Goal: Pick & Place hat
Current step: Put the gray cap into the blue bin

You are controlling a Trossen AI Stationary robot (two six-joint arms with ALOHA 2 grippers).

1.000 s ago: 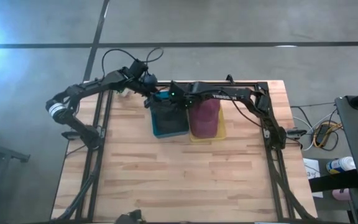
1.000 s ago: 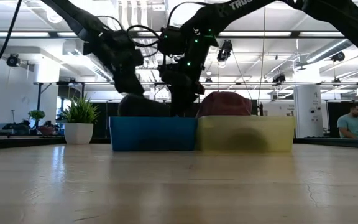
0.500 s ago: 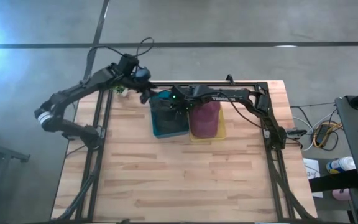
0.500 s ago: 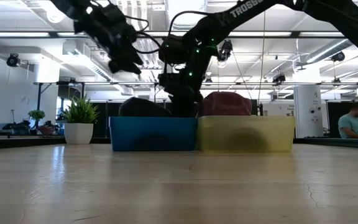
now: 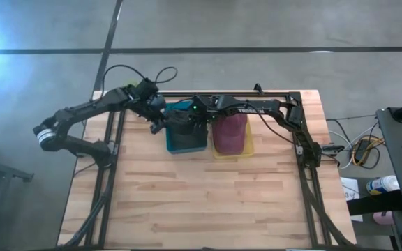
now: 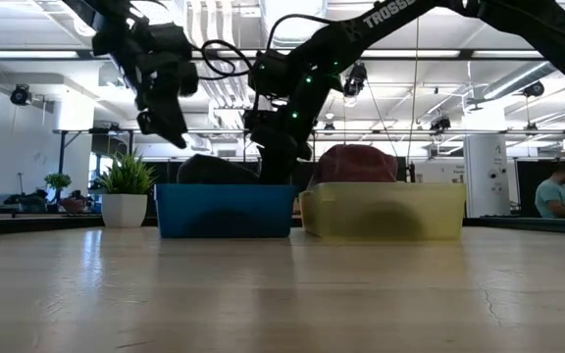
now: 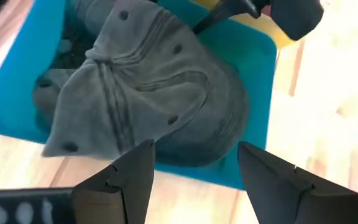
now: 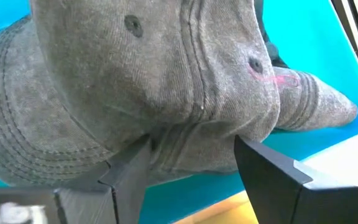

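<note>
A grey cap (image 7: 148,93) lies crumpled in a blue bin (image 5: 187,146) at the table's far middle. Right of it stands a yellow bin (image 5: 246,148) with a maroon hat (image 5: 230,129) in it. My right gripper (image 8: 192,140) is down in the blue bin, open, its fingers on either side of the cap's crown (image 8: 135,74). My left gripper (image 5: 155,124) hangs open above the bin's left edge, clear of the cap (image 6: 209,169), and touches nothing. My right gripper comes at the grey cap from above. Its open fingers (image 8: 129,174) stand one on each side of a bunched fold of the crown (image 8: 191,124), and the cloth meets both. The cap lies in the blue bin, not lifted.
A narrow gap shows between the blue bin (image 6: 224,211) and the yellow bin (image 6: 385,211). Black frame rails run along the table's left, right and far edges. The near half of the table (image 5: 201,202) is bare wood. A potted plant (image 6: 126,191) stands at the table's far left and a seated person (image 6: 557,191) is beyond the table.
The blue bin with the grey cap has slid toward the table's left, away from the yellow bin. My right gripper stayed low in it and barely moved. My left gripper rose and moved left, then came down again above the bin's left edge.
</note>
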